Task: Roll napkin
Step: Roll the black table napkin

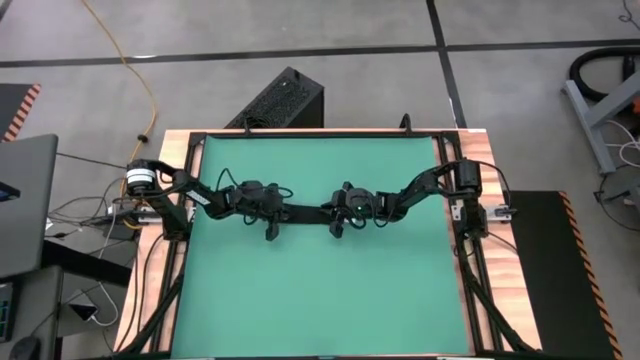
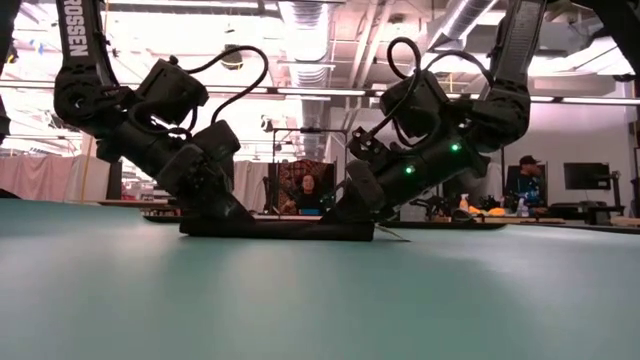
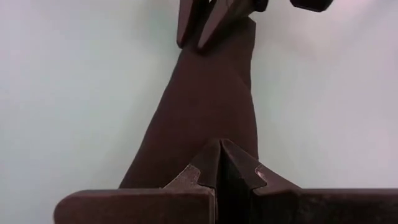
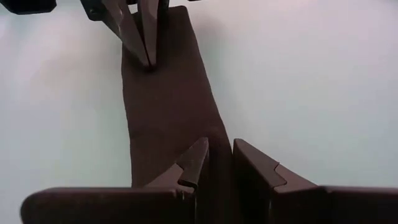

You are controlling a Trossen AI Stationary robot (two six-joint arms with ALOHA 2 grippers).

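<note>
Lying as a narrow dark strip across the middle of the green desk [image 1: 310, 290], the napkin [image 1: 305, 212] spans the gap between both arms. Left gripper [image 1: 271, 226]: fingers pressed together, pinching the napkin's left end. Right gripper [image 1: 340, 224]: fingers part open at the right end. Progress, judged: cloth already reduced to a slim band or roll; tightening or release apparently remains. Rear edge: black vented box [image 1: 279, 100].

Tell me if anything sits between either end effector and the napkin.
Nothing visible does. The narrow black cloth napkin lies flat on the green table mat, the left end effector pinching one end and the right end effector part open at the other.
</note>
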